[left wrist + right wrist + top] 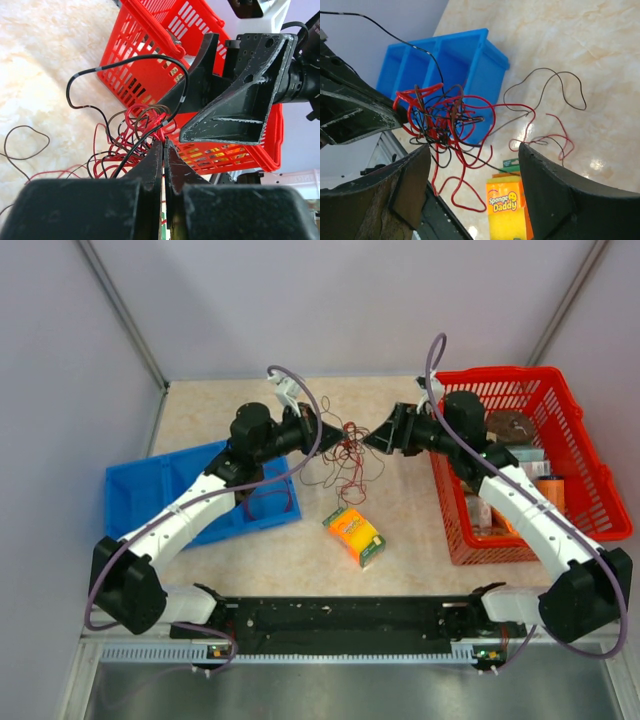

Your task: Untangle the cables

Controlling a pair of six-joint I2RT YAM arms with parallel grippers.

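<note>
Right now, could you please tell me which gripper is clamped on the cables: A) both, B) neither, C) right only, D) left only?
D: the left gripper is shut on the cables at its tips, while the right gripper has its fingers wide apart, pinching no wire.

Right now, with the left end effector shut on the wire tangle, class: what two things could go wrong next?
1. The left end effector seems to pinch several strands of the cables together; pulling may tighten the knot.
2. The black loop arcs close by the open right end effector; it might snag there.
</note>
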